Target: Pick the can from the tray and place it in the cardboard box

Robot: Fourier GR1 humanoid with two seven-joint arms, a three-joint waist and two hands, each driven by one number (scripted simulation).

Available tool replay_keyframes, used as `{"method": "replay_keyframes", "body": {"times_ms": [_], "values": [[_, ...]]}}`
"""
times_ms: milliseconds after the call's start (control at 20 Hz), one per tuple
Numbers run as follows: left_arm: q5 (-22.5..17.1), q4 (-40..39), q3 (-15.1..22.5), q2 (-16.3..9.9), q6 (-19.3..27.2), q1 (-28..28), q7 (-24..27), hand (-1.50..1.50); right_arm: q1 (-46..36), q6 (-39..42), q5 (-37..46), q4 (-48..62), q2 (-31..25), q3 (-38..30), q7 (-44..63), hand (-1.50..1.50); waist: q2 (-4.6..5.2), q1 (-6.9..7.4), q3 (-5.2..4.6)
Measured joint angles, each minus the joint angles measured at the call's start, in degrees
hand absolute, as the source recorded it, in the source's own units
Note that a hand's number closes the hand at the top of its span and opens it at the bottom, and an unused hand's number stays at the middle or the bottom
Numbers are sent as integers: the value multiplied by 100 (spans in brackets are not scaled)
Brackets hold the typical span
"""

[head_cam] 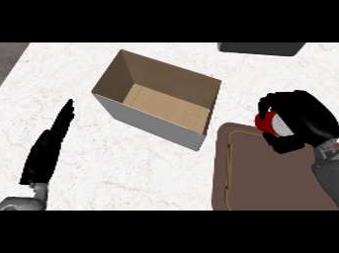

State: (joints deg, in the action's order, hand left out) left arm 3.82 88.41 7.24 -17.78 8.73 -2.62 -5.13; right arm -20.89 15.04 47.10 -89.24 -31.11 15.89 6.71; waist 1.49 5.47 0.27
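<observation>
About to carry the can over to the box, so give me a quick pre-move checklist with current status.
1. Can held: ok, the right hand is curled round it.
2. Can off the tray: cannot tell, the hand hides its base.
3. Cardboard box open, nothing seen inside: ok.
4. Path from tray to box free of objects: ok.
5. Left hand out of the way: ok, open at the view's left, apart from the box.
6. Can upright: cannot tell, mostly hidden.

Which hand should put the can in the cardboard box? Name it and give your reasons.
Right. The right hand is already curled round the can, above the tray and just right of the cardboard box. The left hand is open and held up edge-on, left of the box.
</observation>
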Motion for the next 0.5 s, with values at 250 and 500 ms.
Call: {"method": "replay_keyframes", "body": {"times_ms": [250, 500], "values": [[12, -68, -69, 26, 41, 66, 54, 0, -909, -170, -602, 1157, -10, -473, -1524, 150, -41, -153, -10], [-14, -159, -159, 15, 28, 71, 63, 0, -1552, 83, -1616, 1741, 337, -972, -2619, 150, -73, -259, -15]]}}
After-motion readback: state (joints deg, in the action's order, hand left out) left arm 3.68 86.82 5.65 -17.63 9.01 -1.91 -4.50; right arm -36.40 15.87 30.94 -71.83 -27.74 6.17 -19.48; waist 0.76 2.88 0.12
